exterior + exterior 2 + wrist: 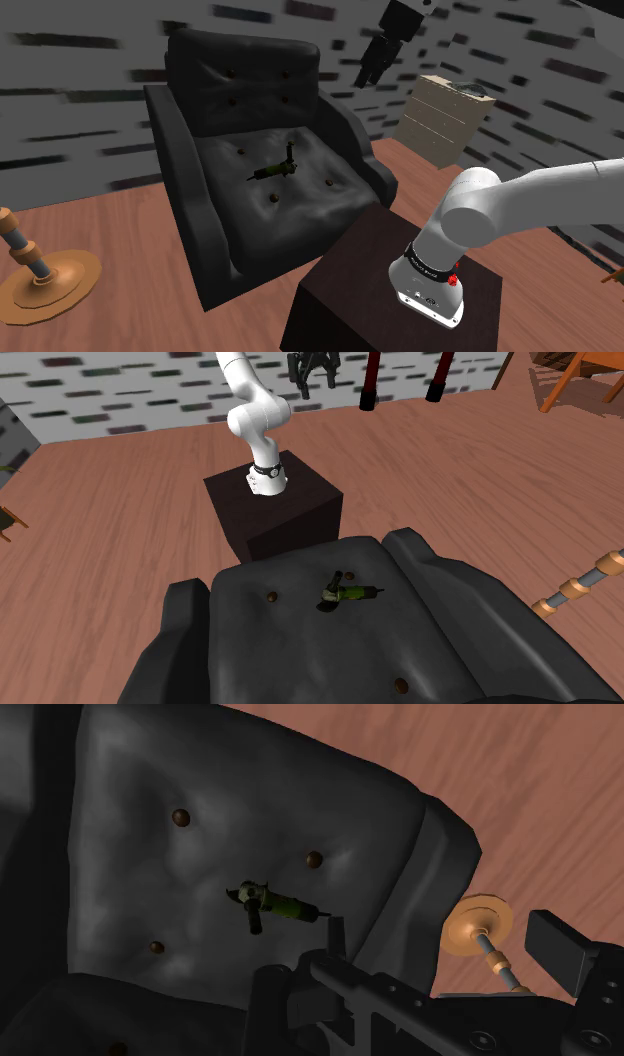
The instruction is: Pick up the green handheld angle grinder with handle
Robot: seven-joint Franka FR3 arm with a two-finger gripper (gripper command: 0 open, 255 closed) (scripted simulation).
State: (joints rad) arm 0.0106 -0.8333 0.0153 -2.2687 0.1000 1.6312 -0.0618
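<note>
angle grinder (283, 909) lies on armchair (120, 824) seat between tufting buttons (314, 859) | armrests (185, 190) flank it | jaws apart, empty

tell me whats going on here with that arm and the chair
A white Franka arm on a dark box stand is going after the green angle grinder. The grinder lies on the seat of a black tufted armchair. The gripper is open and hangs high above the chair, well clear of the grinder, so nothing is held yet.
</note>
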